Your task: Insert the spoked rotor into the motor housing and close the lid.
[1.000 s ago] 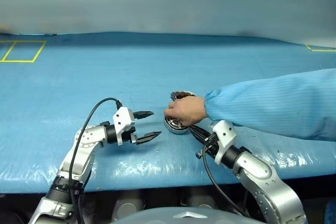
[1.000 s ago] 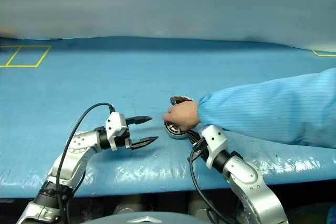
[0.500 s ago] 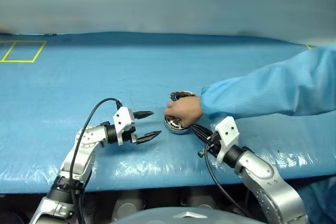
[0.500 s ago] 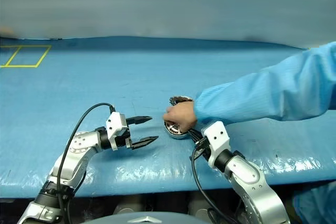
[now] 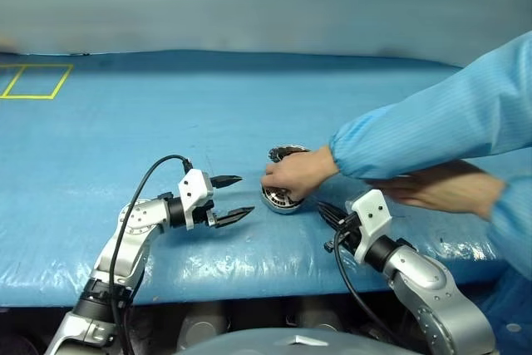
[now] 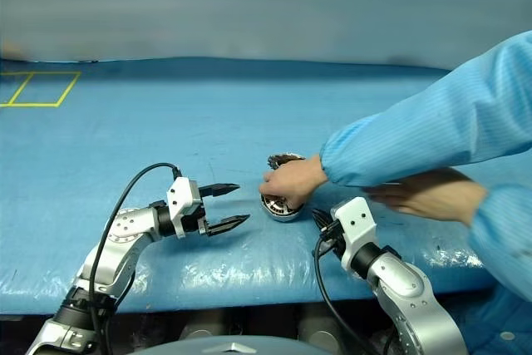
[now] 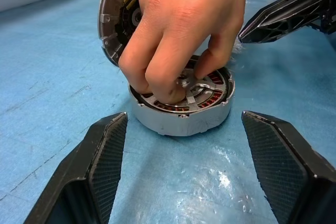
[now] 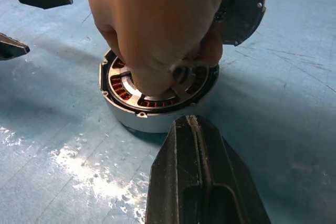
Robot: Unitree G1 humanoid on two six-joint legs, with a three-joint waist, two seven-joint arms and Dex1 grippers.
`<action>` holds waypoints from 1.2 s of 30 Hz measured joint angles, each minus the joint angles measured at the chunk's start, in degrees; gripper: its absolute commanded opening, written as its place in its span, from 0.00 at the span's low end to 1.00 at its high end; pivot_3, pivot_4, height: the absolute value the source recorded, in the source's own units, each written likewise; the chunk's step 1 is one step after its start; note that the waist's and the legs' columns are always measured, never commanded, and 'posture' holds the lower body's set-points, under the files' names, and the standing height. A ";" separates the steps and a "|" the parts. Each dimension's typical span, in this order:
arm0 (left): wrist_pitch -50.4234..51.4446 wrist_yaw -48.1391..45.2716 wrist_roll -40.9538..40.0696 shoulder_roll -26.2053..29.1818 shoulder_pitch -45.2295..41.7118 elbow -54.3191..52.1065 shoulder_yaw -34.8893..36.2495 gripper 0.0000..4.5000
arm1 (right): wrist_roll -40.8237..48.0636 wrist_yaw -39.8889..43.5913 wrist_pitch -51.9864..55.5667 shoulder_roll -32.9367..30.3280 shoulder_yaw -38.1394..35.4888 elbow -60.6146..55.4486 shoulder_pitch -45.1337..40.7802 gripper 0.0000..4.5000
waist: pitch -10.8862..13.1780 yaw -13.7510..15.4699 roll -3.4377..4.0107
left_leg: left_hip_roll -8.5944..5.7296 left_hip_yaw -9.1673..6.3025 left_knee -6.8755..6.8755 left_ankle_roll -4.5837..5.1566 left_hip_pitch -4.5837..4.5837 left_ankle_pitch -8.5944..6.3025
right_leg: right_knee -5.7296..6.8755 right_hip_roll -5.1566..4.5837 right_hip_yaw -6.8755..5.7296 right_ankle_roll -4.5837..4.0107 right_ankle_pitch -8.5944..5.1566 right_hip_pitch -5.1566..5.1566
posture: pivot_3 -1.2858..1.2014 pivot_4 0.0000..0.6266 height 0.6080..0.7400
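Note:
The motor housing, a silver-grey round shell with copper windings, lies on the blue sheet between my grippers. A person's hand covers its top, fingers pressing on the spoked rotor, which sits inside it and is mostly hidden. The lid leans tilted just behind the housing, partly behind the hand. My left gripper stands open a short way left of the housing, empty, pointing at it. My right gripper is shut and empty, its tip close to the housing's right side without touching.
The person's second hand and blue sleeve reach over the table's right part, just behind my right arm. A yellow taped square marks the far left. The table's front edge runs just below my arms.
My right gripper has drawn back to the right, away from the housing. The person's arm has lifted and a second hand has come in on the right. My left gripper has stayed still.

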 measured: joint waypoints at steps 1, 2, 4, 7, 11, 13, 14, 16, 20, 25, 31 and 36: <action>0.00 0.02 0.00 0.00 0.00 0.02 0.01 0.82 | 0.00 -0.13 0.00 0.00 -0.18 0.00 0.00 0.00 | 0.00 0.00 0.00 | 0.00 0.00 0.00 0.00 0.00 0.00 | 0.00 0.00 0.00 0.00 0.00 0.00 | 0.52 0.24 1.00; 0.00 0.03 0.00 0.00 0.00 0.02 0.02 0.82 | 0.00 -0.17 0.00 0.00 -0.37 -0.01 0.00 0.00 | 0.00 0.00 0.00 | 0.00 0.00 0.00 0.00 0.00 0.00 | 0.00 0.00 0.00 0.00 0.00 0.00 | 0.52 0.24 1.00; 0.00 0.05 0.02 0.07 0.00 0.03 0.02 0.82 | -0.01 -0.20 0.00 0.00 -0.47 -0.02 -0.01 0.00 | 0.00 0.00 0.00 | 0.00 0.00 -0.01 0.00 0.00 0.00 | -0.01 0.00 0.00 0.00 0.00 0.00 | 0.52 0.24 1.00; 0.00 0.06 0.07 0.11 0.00 0.06 0.02 0.82 | 0.01 -0.16 -0.01 0.03 -0.45 -0.01 -0.01 0.00 | 0.00 0.00 0.01 | 0.00 0.00 -0.03 0.00 0.00 0.00 | -0.02 0.00 0.00 0.00 0.00 0.00 | 0.52 0.24 1.00; 0.00 0.32 0.17 0.12 0.00 0.07 0.02 0.82 | 0.01 -0.16 -0.02 0.11 -0.46 -0.01 -0.02 0.00 | 0.00 0.00 0.00 | 0.00 0.00 -0.04 0.00 0.00 0.00 | -0.04 0.00 0.00 0.00 0.00 0.00 | 0.52 0.24 1.00; 0.00 0.37 0.51 0.25 0.00 0.07 0.02 0.82 | -0.02 -0.17 -0.02 0.10 -0.45 -0.01 -0.04 0.00 | 0.01 0.00 0.00 | 0.00 0.00 -0.05 0.00 0.00 0.00 | -0.05 0.00 -0.01 0.00 0.00 0.00 | 0.52 0.24 1.00; -0.01 0.37 0.55 0.30 0.00 0.07 0.02 0.82 | -0.04 -0.17 -0.01 0.10 -0.45 -0.01 -0.07 0.00 | 0.01 0.00 0.00 | 0.00 0.00 -0.06 0.00 0.00 0.00 | -0.05 0.00 -0.01 0.00 0.00 0.00 | 0.52 0.24 1.00; -0.01 0.33 0.56 0.31 0.00 0.07 0.01 0.82 | -0.04 -0.16 -0.02 0.10 -0.44 -0.01 -0.16 0.00 | 0.01 -0.01 0.01 | 0.00 0.00 -0.06 0.00 0.00 0.00 | -0.05 0.00 -0.01 0.00 0.00 0.00 | 0.52 0.24 1.00; -0.04 0.37 0.82 0.30 0.00 0.08 0.00 0.82 | -0.04 -0.18 -0.01 0.13 -0.44 -0.01 -0.21 0.00 | 0.01 0.00 0.01 | 0.00 0.00 -0.07 0.00 0.00 0.00 | -0.07 0.00 -0.01 0.00 0.00 0.00 | 0.52 0.24 1.00; 0.80 0.87 0.47 0.04 0.00 0.07 0.00 0.82 | -0.05 -0.16 -0.01 0.23 -0.28 -0.01 -0.58 0.00 | 0.01 -0.01 0.01 | 0.00 0.00 -0.07 0.00 0.00 0.00 | -0.07 0.00 -0.01 0.00 0.00 0.00 | 0.52 0.24 1.00; 0.29 1.03 0.80 0.25 -0.01 0.08 0.00 0.82 | -0.11 -0.19 -0.01 0.27 0.28 -0.01 -1.00 0.00 | 0.01 0.00 0.01 | 0.00 0.00 -0.08 0.00 0.00 0.00 | -0.08 0.00 -0.01 0.00 0.00 0.00 | 0.52 0.24 1.00; 0.23 1.14 1.13 0.37 -0.02 0.09 0.00 0.82 | -0.12 -0.20 -0.01 0.27 0.43 -0.01 -1.07 0.00 | 0.01 -0.01 0.01 | 0.00 0.00 -0.09 0.00 0.00 0.00 | -0.10 0.00 -0.02 0.00 0.00 0.01 | 0.52 0.24 1.00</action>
